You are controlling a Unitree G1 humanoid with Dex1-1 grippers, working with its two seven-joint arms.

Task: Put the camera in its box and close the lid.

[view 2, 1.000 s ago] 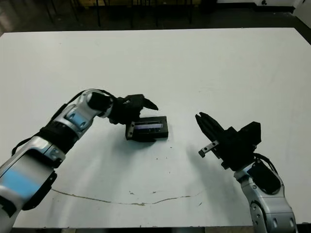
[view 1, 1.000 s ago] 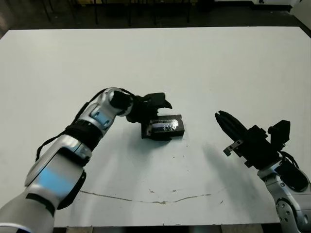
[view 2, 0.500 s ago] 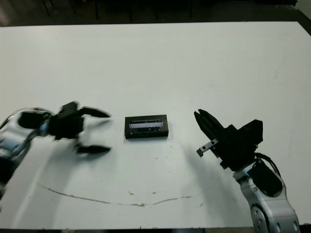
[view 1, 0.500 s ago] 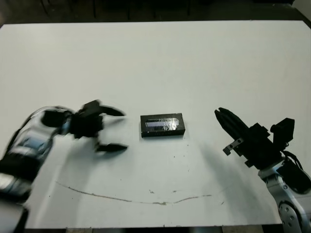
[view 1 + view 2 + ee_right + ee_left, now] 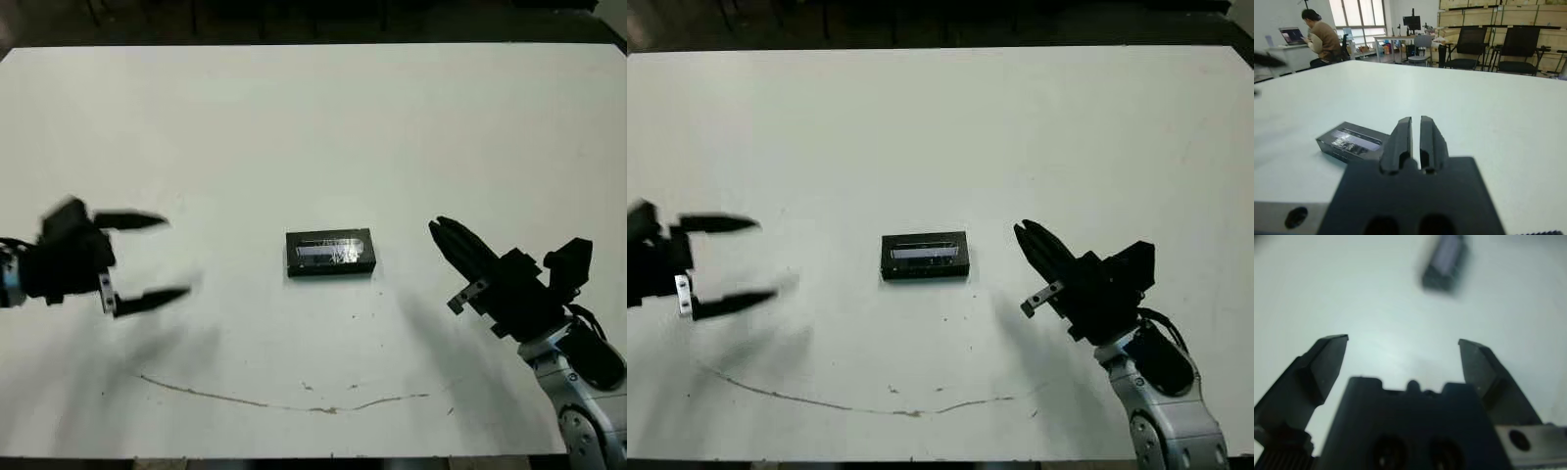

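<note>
The lid (image 5: 331,253) sits squarely on the box near the middle of the white bench (image 5: 313,117), its pale strip facing up, so the box and the camera are hidden beneath it and the task looks all but finished. What the step in hand seems to call for is a clean retreat — both arms kept well clear so nothing nudges the closed box. The left gripper (image 5: 137,259) hangs well apart from the lid on the robot's left, blurred, its two fingers spread wide and holding nothing. The right gripper (image 5: 458,245) hovers near the lid on the other side — fingers pressed almost together, empty, touching nothing. A person (image 5: 1320,39) sits far beyond the bench.
</note>
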